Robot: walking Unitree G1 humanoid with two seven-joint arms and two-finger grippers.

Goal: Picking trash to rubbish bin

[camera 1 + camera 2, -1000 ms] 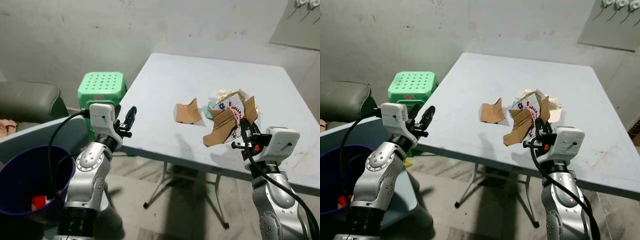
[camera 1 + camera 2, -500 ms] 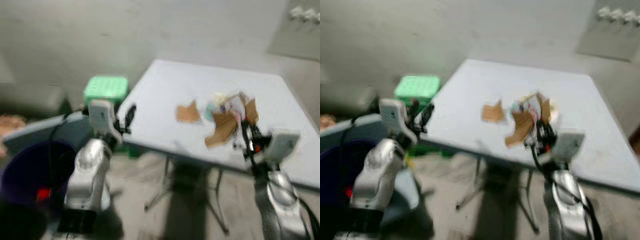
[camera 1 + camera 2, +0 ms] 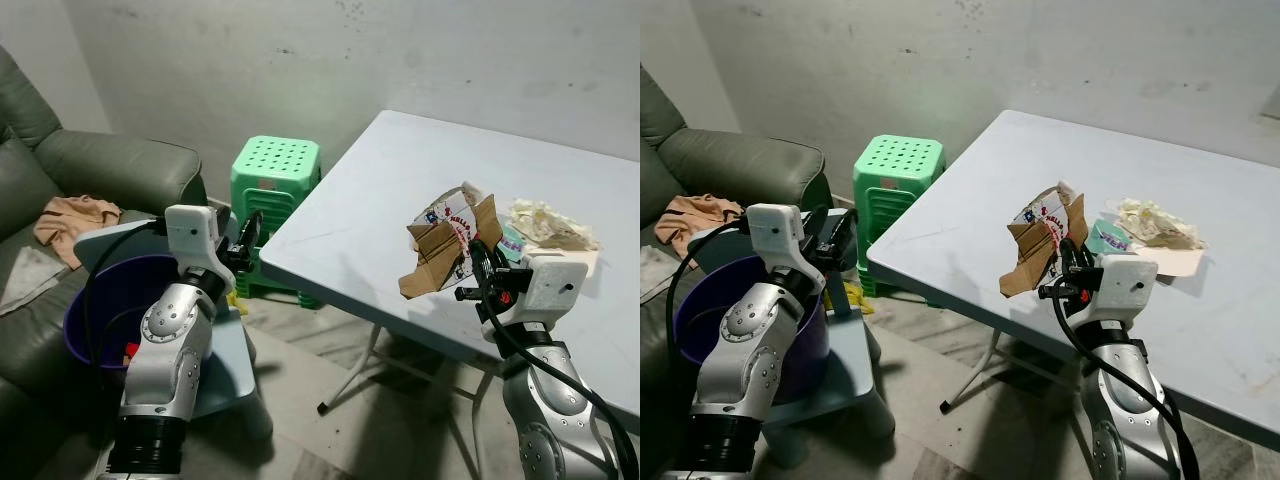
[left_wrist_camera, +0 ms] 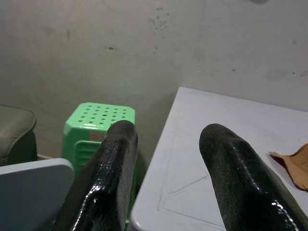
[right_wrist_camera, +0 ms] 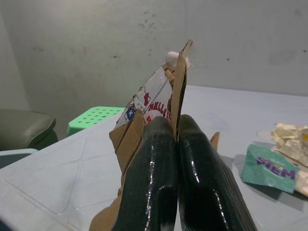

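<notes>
We have the torn cardboard point(image 3: 440, 250) pinched between the closed fingers of the right gripper point(image 3: 479, 270), lifted off the table point(image 3: 360, 220). The left gripper point(image 3: 247, 232) is empty, fingers apart. We judge the task about midway: carry and drop into the purple bin point(image 3: 90, 310), beyond the left gripper, remain, and crumpled paper point(image 3: 550, 222) past the right jaws awaits pickup.

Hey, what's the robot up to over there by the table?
It is clearing trash. The right gripper is shut on a torn cardboard piece, holding it up above the table. The purple bin stands to the robot's left, in front of the sofa. The left gripper is open and holds nothing. More wrappers lie on the table.
</notes>
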